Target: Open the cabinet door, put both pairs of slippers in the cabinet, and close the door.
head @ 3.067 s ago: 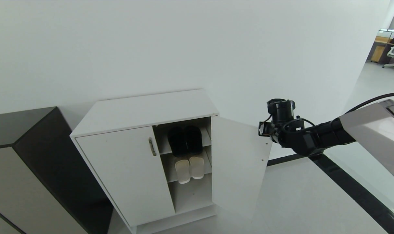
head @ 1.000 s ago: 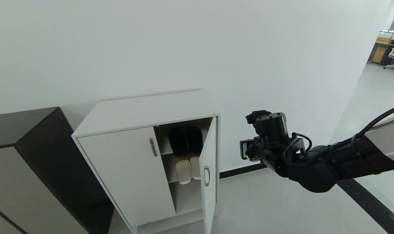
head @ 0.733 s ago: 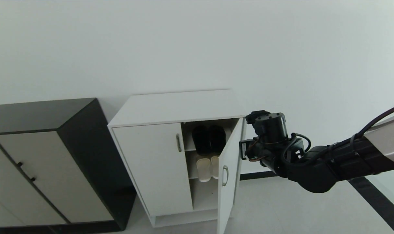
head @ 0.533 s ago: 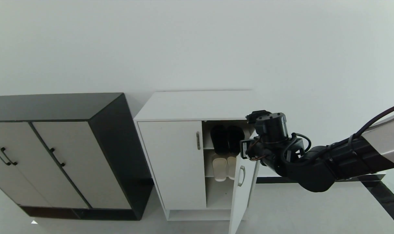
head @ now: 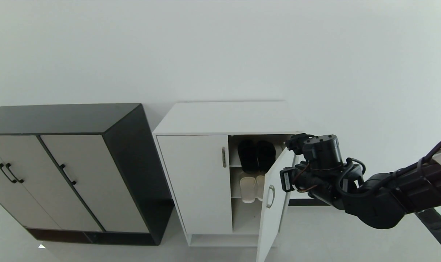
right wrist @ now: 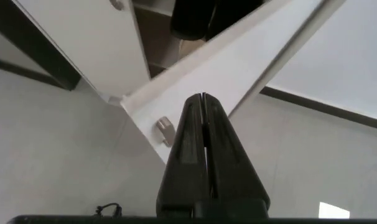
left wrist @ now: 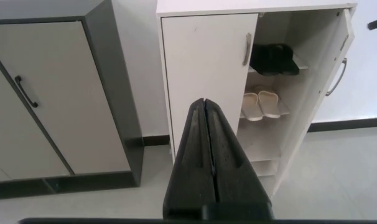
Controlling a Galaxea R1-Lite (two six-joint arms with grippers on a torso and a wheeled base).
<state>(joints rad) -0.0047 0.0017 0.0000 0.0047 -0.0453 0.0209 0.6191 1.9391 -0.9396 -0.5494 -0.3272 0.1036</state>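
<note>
The white cabinet has its left door shut and its right door standing partly open. Black slippers lie on the upper shelf, white slippers on the shelf below. My right gripper is shut and holds nothing, with its tip against the door's outer face near the top edge. In the right wrist view the gripper meets the door beside the handle mount. My left gripper is shut and holds nothing. It stays well back from the cabinet, facing the slippers.
A black cabinet with grey doors stands to the white cabinet's left, with a gap between them. A white wall rises behind both. Grey floor lies in front, with a dark strip at the right.
The head view has swung, bringing more of the black cabinet into sight. The right door has gone from wide open to partly open. My right gripper has come up against its outer face.
</note>
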